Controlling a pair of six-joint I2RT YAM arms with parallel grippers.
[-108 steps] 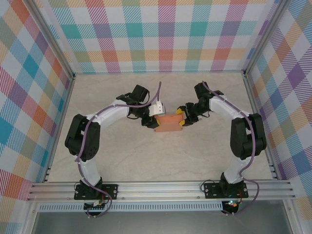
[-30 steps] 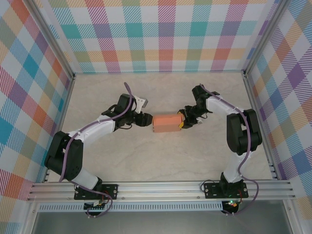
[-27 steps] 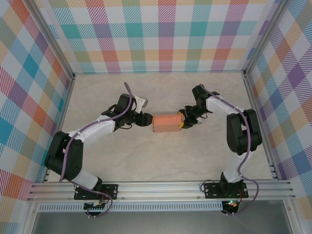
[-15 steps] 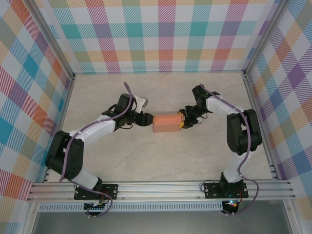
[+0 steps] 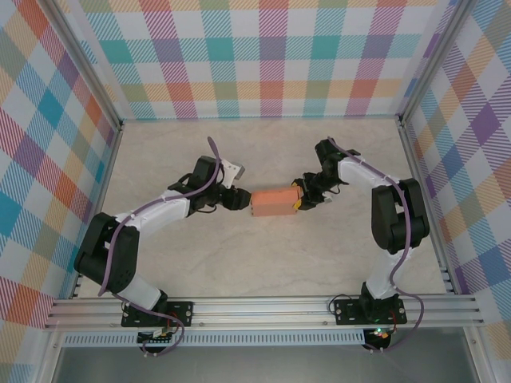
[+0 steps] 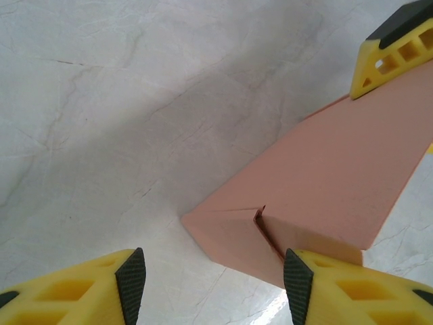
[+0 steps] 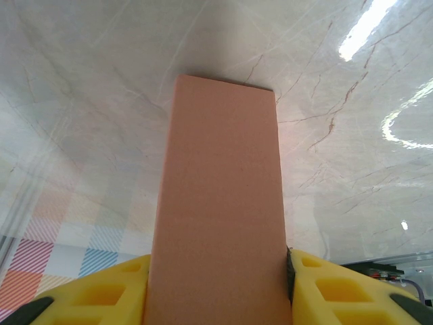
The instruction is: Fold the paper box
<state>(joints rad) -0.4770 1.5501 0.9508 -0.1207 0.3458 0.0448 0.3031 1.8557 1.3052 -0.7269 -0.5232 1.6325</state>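
Note:
The paper box (image 5: 274,201) is a small salmon-orange folded box in the middle of the table. My right gripper (image 5: 299,199) is shut on its right end; in the right wrist view the box (image 7: 216,196) fills the gap between both yellow fingers (image 7: 338,291). My left gripper (image 5: 239,199) is at the box's left end, open. In the left wrist view that end of the box (image 6: 318,183), with a flap seam, sits just ahead of my left gripper (image 6: 214,288), close to the right pad (image 6: 298,284). The right gripper's finger (image 6: 392,47) shows at the box's far end.
The pale marble-pattern table (image 5: 263,263) lies bare around the box. Checked walls (image 5: 271,56) and an aluminium frame (image 5: 263,307) close in the workspace. Both arm bases stand at the near edge.
My left arm drew back a little from the box's left end. In the last half second it edged slightly right toward the box. The right gripper and box stayed put.

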